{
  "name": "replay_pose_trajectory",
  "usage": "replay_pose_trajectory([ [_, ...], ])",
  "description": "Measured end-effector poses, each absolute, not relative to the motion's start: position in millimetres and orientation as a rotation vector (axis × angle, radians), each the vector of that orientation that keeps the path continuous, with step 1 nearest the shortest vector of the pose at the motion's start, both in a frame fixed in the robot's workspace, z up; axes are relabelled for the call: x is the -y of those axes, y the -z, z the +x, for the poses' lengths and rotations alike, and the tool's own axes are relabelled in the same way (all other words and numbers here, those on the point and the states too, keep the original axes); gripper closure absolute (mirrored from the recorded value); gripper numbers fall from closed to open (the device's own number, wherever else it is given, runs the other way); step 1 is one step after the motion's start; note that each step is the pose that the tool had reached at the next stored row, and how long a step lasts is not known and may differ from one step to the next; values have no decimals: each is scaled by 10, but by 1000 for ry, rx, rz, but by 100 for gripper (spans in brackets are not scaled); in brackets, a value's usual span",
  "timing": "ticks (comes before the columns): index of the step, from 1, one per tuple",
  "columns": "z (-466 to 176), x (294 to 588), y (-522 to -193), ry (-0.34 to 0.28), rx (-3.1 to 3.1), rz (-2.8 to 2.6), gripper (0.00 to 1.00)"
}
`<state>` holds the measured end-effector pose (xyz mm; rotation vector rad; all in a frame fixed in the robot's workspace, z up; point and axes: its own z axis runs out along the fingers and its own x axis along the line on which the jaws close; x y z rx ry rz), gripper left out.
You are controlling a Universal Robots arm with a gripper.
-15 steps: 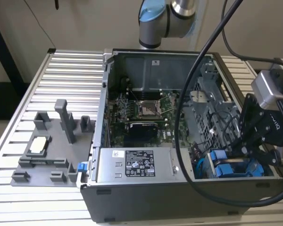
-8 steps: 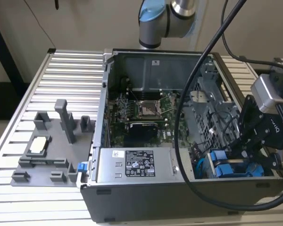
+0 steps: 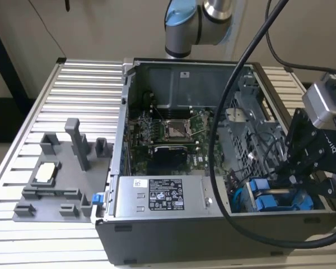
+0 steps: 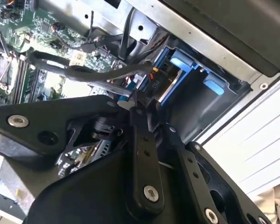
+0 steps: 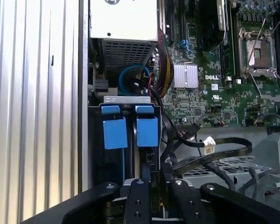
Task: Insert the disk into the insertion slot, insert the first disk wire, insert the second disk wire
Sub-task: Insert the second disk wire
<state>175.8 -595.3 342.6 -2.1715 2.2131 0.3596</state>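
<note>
Computer case [image 3: 157,224], grey metal and open-sided, is seen lying on a ribbed aluminium table [image 3: 84,84] in the exterior view, with a green motherboard [image 3: 173,140] exposed inside. A grey plastic fixture plate [image 3: 56,179] with upright blocks is set on the table at the exterior view's left, well apart from the work.

The black robot gripper [image 3: 299,168] is lowered into the near corner of the case at the exterior view's right, just above the grey metal drive cage with blue plastic fittings [image 3: 274,199]. Two bright blue carrier tabs are seen side by side in that cage in the first wrist view. The flat disk in its bright blue plastic carrier frame [image 5: 146,133] is seated in the insertion slot [image 5: 144,161]; the other blue-tabbed drive carrier [image 5: 115,133] sits just beside it, towards the case wall.

The gripper's black fingers [image 5: 140,196] are drawn in close together over the rear edge of the seated disk in both wrist views. A thin dark part appears pinched between them, but whether it is a wire connector cannot be told. Black flat cables [image 5: 214,149] with a white label [image 5: 208,145] are draped loose over the cage beside the disk.
</note>
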Motion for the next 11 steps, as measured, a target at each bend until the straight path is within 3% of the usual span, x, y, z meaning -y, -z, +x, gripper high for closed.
replay_pose_trajectory([
  [11, 1756, 5953, -3436, -360, -2217, -2167, 76],
])
